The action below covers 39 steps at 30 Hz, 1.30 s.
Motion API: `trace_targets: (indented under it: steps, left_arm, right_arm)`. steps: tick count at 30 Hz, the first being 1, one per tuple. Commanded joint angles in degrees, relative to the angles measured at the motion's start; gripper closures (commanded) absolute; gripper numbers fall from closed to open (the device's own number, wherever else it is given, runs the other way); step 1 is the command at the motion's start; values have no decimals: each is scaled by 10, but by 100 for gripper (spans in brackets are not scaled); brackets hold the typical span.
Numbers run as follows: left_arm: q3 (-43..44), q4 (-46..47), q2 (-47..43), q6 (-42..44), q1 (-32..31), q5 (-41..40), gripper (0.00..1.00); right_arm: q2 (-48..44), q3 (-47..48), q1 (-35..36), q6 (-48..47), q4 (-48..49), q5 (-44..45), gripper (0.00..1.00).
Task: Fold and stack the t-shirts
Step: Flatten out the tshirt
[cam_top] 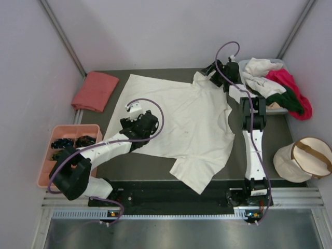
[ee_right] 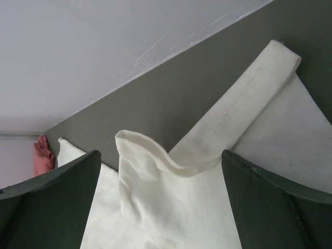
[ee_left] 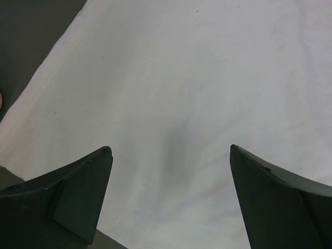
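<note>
A large cream-white t-shirt (cam_top: pixel 176 124) lies spread across the dark table. My left gripper (cam_top: pixel 148 120) hovers open over its left part; in the left wrist view only smooth white cloth (ee_left: pixel 181 93) shows between the open fingers (ee_left: pixel 170 150). At the shirt's far right corner my right gripper (cam_top: pixel 210 72) stands open. The right wrist view has a raised fold of the shirt's edge (ee_right: pixel 150 155) between its fingers (ee_right: pixel 161 153), not pinched. A folded salmon-pink t-shirt (cam_top: pixel 95 91) rests at the back left. White, magenta and dark green t-shirts (cam_top: pixel 277 88) are heaped at the back right.
A pink compartment tray (cam_top: pixel 54 129) with small dark items stands at the left edge. A round beige pouch with a tan strap (cam_top: pixel 303 158) sits at the right. Pale walls close in the table on three sides.
</note>
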Motion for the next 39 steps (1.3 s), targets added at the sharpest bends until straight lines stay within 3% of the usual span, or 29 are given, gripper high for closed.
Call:
trace_targets:
  steps: [1, 10, 21, 39]
  left_arm:
    - [13, -1, -6, -11, -2, -12, 1]
    - [14, 8, 7, -14, -2, 0, 1]
    - [6, 8, -2, -17, -2, -4, 1]
    - [7, 1, 5, -21, -2, -14, 1]
  right_arm:
    - [-1, 15, -2, 6, -3, -13, 1]
    - [-77, -90, -1, -17, 13, -2, 1]
    - [-77, -107, -1, -17, 20, -8, 1]
    - [52, 92, -2, 20, -15, -55, 1]
